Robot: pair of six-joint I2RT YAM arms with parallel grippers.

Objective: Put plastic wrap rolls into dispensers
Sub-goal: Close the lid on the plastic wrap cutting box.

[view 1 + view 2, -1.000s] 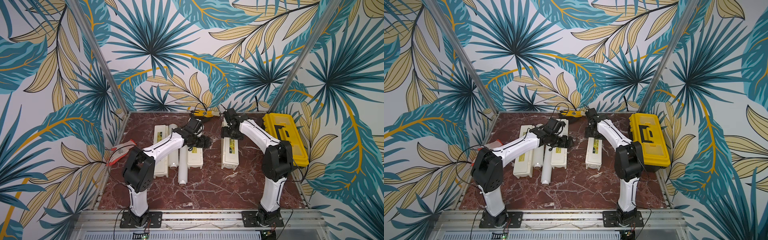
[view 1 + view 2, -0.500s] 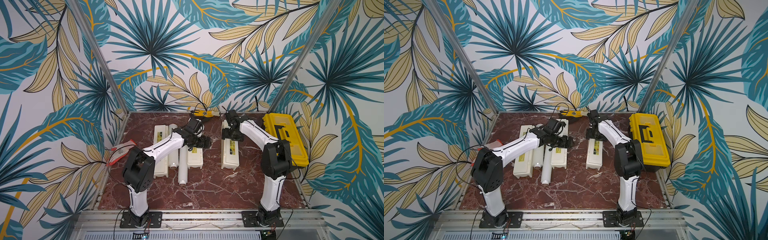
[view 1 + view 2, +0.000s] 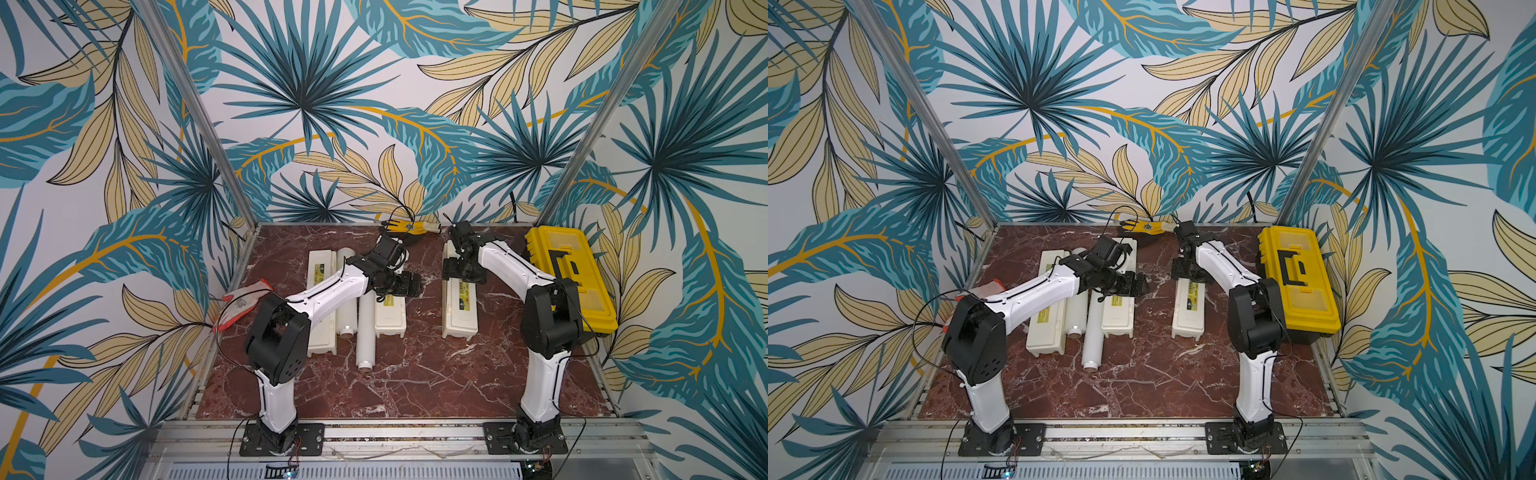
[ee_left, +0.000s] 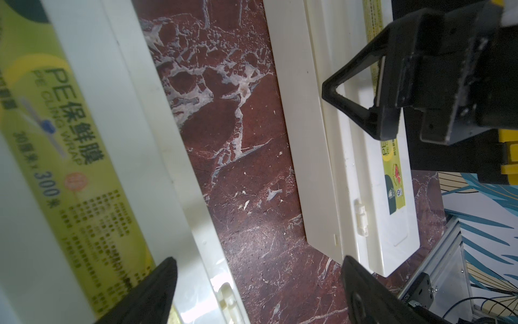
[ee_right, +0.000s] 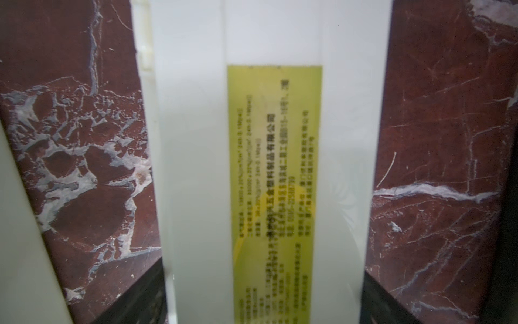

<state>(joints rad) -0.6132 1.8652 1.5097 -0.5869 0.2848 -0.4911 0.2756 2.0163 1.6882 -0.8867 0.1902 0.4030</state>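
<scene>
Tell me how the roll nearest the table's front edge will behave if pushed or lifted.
The front roll is a round cylinder lying flat on the marble table, so a sideways push would probably roll it. It looks straight, so likely stiff. Its smooth surface may slip in a grip.

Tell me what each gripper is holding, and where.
Left gripper: nothing, jaws open. Right gripper straddles the right-hand box toward its far end; a grip cannot be told.
</scene>
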